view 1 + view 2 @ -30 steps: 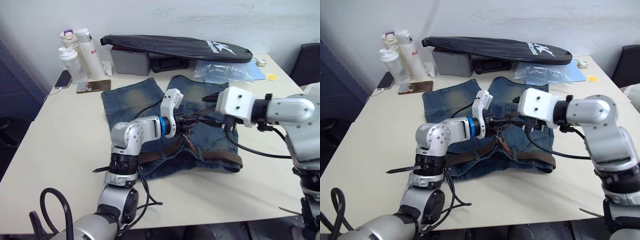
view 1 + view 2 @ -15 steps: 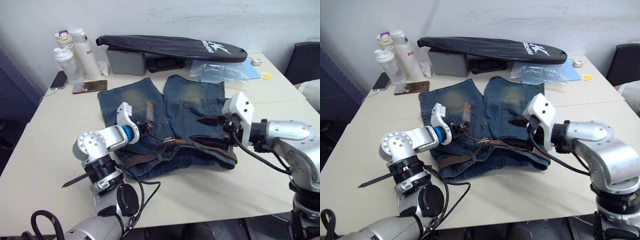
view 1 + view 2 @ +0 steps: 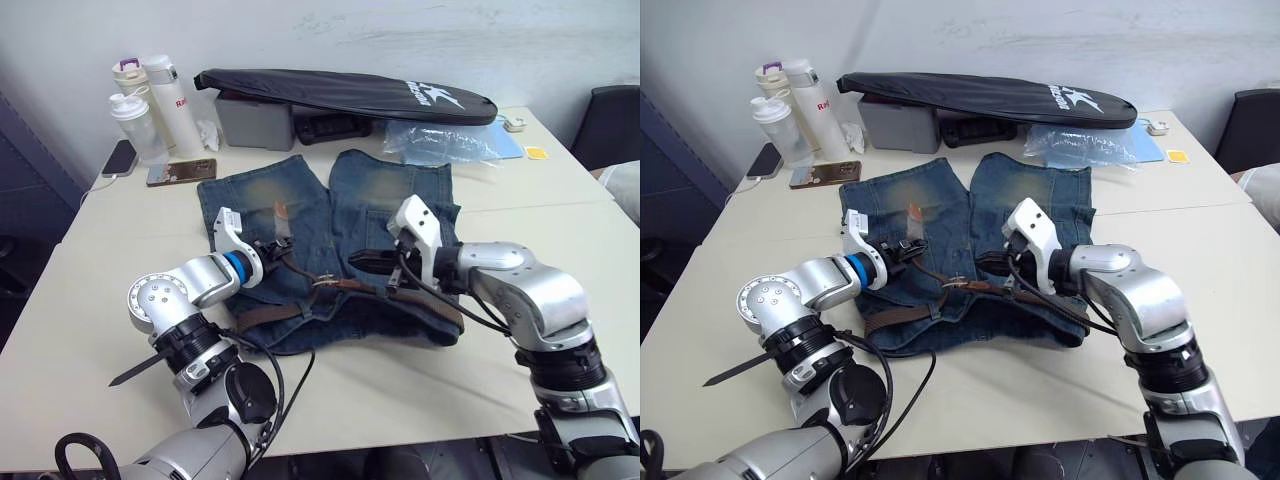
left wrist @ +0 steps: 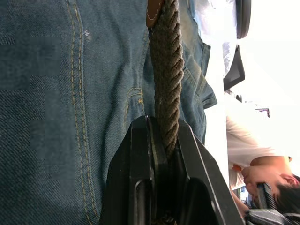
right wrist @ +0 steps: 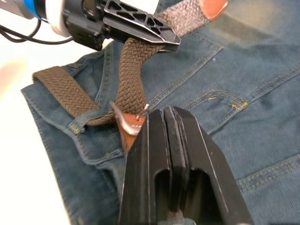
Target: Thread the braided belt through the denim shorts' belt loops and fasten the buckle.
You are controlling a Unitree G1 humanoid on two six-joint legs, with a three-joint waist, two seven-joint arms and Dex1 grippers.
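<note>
Nearest, along the waistband of the denim shorts (image 3: 300, 215), the braided belt (image 3: 275, 312) lies threaded. Left gripper (image 4: 165, 136) pinches the belt's free strap; right gripper (image 5: 164, 117), fingers pressed together, sits at the buckle (image 5: 140, 114). Farther back: a black bag (image 3: 350, 92).

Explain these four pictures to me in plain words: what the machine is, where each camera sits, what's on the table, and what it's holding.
This is a humanoid robot with two arms, each ending in a two-fingered black hand. Two pictures come from cameras on its head, looking down over the arms; the other two come from a camera on each wrist, looking along the fingers.

On the table lie the denim shorts with the braided belt along the waistband. At the back are bottles, a phone and a long black bag.

The left hand is shut on the braided belt. The right hand is shut, near the buckle.
</note>
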